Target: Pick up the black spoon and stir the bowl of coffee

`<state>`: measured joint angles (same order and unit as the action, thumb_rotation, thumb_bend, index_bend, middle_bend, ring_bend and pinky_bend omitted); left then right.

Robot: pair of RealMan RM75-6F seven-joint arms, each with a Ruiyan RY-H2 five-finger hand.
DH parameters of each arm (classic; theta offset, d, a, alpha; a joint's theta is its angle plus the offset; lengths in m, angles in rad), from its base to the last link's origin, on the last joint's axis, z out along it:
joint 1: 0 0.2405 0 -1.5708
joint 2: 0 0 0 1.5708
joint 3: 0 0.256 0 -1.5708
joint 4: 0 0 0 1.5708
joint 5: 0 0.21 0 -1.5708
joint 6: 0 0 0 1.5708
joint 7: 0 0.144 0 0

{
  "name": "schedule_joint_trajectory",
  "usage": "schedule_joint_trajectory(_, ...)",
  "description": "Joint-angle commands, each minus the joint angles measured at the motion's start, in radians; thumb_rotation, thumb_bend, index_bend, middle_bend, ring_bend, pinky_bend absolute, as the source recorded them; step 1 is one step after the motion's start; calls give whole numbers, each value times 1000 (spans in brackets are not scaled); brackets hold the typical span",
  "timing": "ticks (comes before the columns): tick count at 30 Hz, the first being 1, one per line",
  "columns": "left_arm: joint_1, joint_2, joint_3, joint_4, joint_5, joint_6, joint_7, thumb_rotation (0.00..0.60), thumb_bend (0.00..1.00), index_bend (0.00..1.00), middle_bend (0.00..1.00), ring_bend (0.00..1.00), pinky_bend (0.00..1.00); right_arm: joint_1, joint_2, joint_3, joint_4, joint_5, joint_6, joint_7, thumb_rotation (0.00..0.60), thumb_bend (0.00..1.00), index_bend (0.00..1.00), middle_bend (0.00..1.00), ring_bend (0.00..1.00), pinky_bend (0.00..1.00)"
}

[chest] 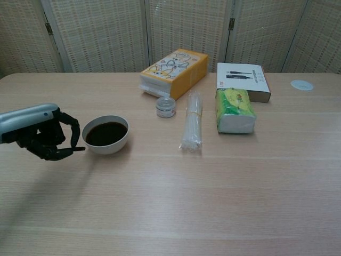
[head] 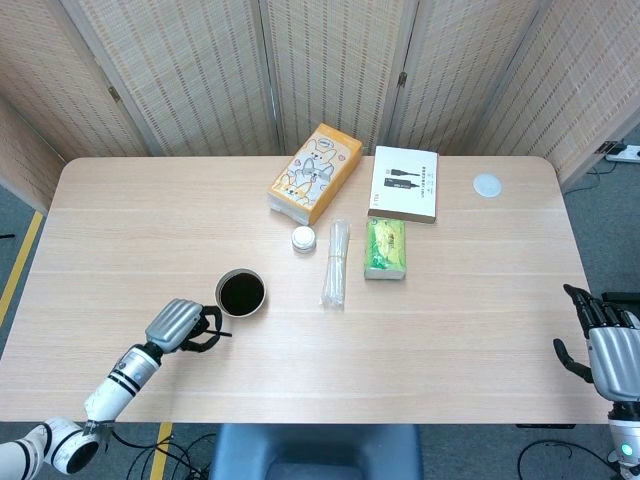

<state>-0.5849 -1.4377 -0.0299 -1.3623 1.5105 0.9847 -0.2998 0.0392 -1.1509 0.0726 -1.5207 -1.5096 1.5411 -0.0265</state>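
Observation:
A white bowl [head: 241, 292] [chest: 106, 134] of dark coffee sits left of the table's middle. My left hand [head: 180, 326] [chest: 45, 137] hovers just left of the bowl, raised off the table, fingers curled around the black spoon [chest: 78, 149]. Only a thin black end of the spoon [head: 222, 333] pokes out toward the bowl; the rest is hidden in the hand. My right hand [head: 604, 348] hangs beyond the table's right edge with fingers apart, holding nothing. It shows only in the head view.
Behind the bowl lie an orange tissue box [chest: 173, 72], a small round jar [chest: 165, 107], a bundle of clear straws [chest: 192, 127], a green packet [chest: 234, 110], a white cable box [chest: 243, 80] and a white lid [chest: 301, 84].

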Motion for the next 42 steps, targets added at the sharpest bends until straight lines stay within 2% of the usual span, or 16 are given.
schedule_joint_trajectory(1, -39, 34, -57, -35, -26, -16, -101, 600, 448, 648, 996, 975, 1000, -2, 1, -1, -1, -2, 4, 1, 600, 267, 98, 181, 247, 245)
schedule_joint_trajectory(7, -92, 22, -124, -48, -77, -61, -220, 600, 448, 648, 993, 968, 1000, -11, 1, -4, 0, -5, 15, 5, 600, 267, 98, 181, 247, 245)
schedule_joint_trajectory(14, -157, -64, -170, -2, -148, -135, -243, 600, 448, 647, 990, 967, 1000, -25, 6, -7, 2, -7, 32, 16, 600, 267, 98, 181, 248, 245)
schedule_joint_trajectory(21, -192, -191, -199, 93, -227, -161, -212, 600, 448, 644, 982, 961, 1000, -38, 9, -9, 10, -1, 41, 29, 600, 267, 98, 181, 249, 245)
schedule_joint_trajectory(28, -218, -305, -214, 217, -281, -157, -120, 600, 448, 642, 975, 957, 1000, -42, 10, -7, 18, 4, 41, 40, 600, 267, 98, 181, 251, 245)
schedule_joint_trajectory(35, -225, -372, -229, 313, -325, -161, -70, 600, 448, 640, 964, 949, 1000, -41, 8, -5, 28, 10, 33, 46, 600, 267, 98, 181, 251, 245)
schedule_joint_trajectory(42, -222, -396, -226, 375, -330, -150, -16, 600, 448, 632, 943, 932, 1000, -39, 6, -2, 35, 11, 27, 53, 600, 267, 98, 181, 255, 245)
